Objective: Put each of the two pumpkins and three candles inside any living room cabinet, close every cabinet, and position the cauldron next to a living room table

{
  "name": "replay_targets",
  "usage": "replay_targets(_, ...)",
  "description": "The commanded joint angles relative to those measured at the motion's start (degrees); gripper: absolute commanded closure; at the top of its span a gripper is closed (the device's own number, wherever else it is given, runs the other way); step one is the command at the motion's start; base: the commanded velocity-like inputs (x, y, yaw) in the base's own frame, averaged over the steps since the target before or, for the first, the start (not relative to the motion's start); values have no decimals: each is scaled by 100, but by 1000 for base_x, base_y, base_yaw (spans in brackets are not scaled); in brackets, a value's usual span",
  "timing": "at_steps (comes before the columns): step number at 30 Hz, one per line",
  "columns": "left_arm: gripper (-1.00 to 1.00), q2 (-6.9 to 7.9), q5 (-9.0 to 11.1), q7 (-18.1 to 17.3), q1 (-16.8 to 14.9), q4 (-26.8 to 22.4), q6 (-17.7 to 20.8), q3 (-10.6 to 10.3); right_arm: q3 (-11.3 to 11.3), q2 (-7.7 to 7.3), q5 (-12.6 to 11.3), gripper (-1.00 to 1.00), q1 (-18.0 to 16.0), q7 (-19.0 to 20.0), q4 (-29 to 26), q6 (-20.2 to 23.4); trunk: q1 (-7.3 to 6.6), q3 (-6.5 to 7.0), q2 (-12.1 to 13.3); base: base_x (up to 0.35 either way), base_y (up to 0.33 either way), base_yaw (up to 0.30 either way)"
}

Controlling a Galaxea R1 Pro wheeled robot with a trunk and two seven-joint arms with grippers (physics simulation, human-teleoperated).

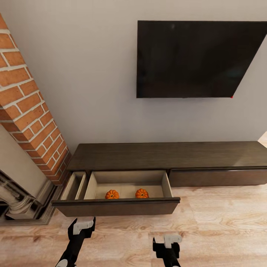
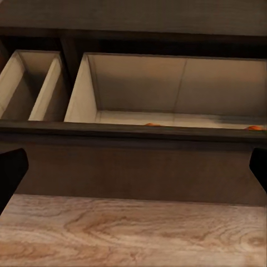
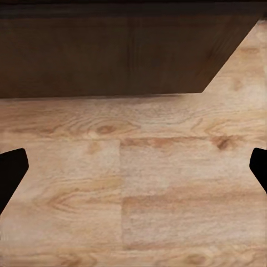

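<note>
I stand facing the long dark cabinet [image 1: 167, 155] under the wall-mounted television [image 1: 193, 59], with a brick column [image 1: 26, 107] off to my left. Both my arms are held low and reach forward over the wooden floor [image 1: 222, 222], short of the cabinet's pulled-out drawer [image 1: 116, 205]. My left gripper [image 1: 82, 226] sits just in front of the drawer's dark front panel, near its left end; in the left wrist view its two dark fingertips [image 2: 11, 172] show at opposite edges, so it is spread wide and holds nothing. My right gripper [image 1: 167, 243] hangs a little farther back from the drawer, near its right end, pointed down at bare floor; its fingertips [image 3: 11, 172] likewise stand far apart, empty. Inside the drawer's wide pale compartment lie the two pumpkins: the left pumpkin [image 1: 112, 194] and the right pumpkin [image 1: 141, 193], apart from each other, both close behind the front panel. A narrow compartment [image 1: 73, 185] lies to their left.
</note>
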Motion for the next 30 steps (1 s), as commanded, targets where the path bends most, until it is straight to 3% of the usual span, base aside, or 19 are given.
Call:
replay_targets(1, -100, 6, 14, 46, -4, 5, -19, -46, 48, 2, -59, -100, -6, -33, 7, -28, 0, -5, -3, 0, 0, 0)
replay_targets(17, -100, -4, -3, 29, -11, 96, -7, -47, 88, 96, 37, -100, -127, -64, -258, -74, 0, -5, -3, 0, 0, 0)
replay_targets(23, -100, 0, -5, 29, -13, 100, 2, -55, 117, 146, 239, -100, -206, -108, -281, -113, 0, -5, -3, 0, 0, 0)
replay_targets(25, -100, -2, -3, 35, -13, 98, 6, -54, 154, 147, 269, -100, -211, -111, -285, -410, 0, -5, -3, 0, 0, 0)
replay_targets(28, -100, -10, 4, 64, -13, 97, 15, -42, 189, 143, 270, -100, -216, -119, -241, -1203, 0, -5, -3, 0, 0, 0)
replay_targets(30, -100, -11, 9, 89, -13, 96, 18, -37, 185, 140, 260, -100, -217, -121, -187, -1406, 0, -5, -3, 0, 0, 0)
